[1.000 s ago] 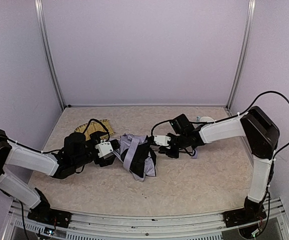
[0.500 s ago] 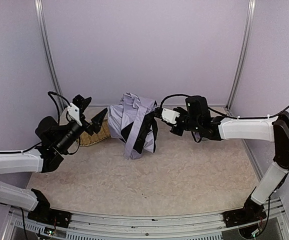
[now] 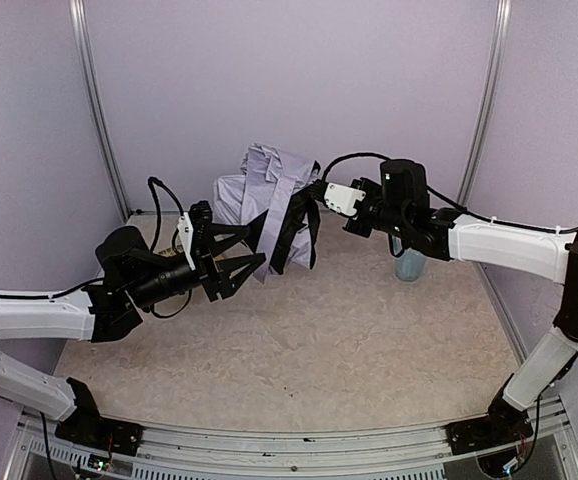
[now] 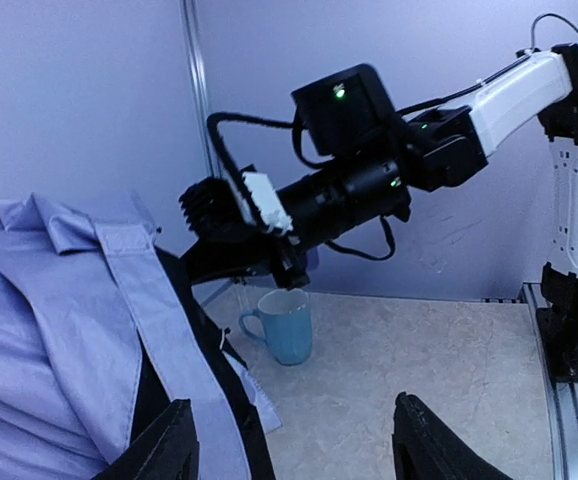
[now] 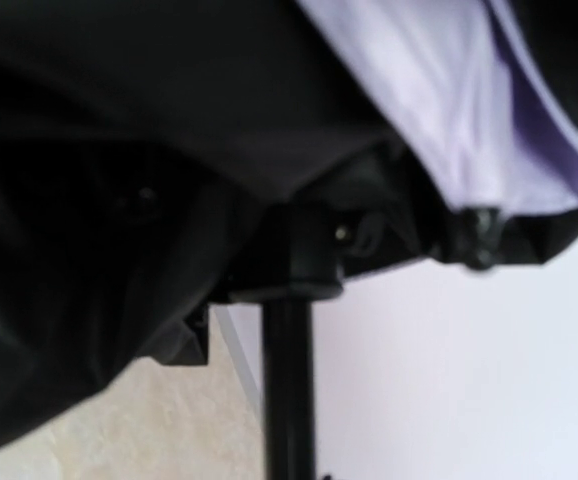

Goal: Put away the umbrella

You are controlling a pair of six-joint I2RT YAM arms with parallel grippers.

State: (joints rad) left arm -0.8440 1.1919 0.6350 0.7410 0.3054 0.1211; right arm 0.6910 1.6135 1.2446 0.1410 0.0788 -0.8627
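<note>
The right claw (image 3: 315, 196) is clamped on the pale lavender-grey fabric umbrella with black ribs (image 3: 267, 180), lifting it above the far middle of the speckled beige bench (image 3: 369, 345). This probably lets the left claw (image 4: 294, 435), fingers apart beside the hanging fabric, gather it.

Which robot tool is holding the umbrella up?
The right tool, pinched shut on the black stick of the umbrella. The left tool is open, gripping nothing.
</note>
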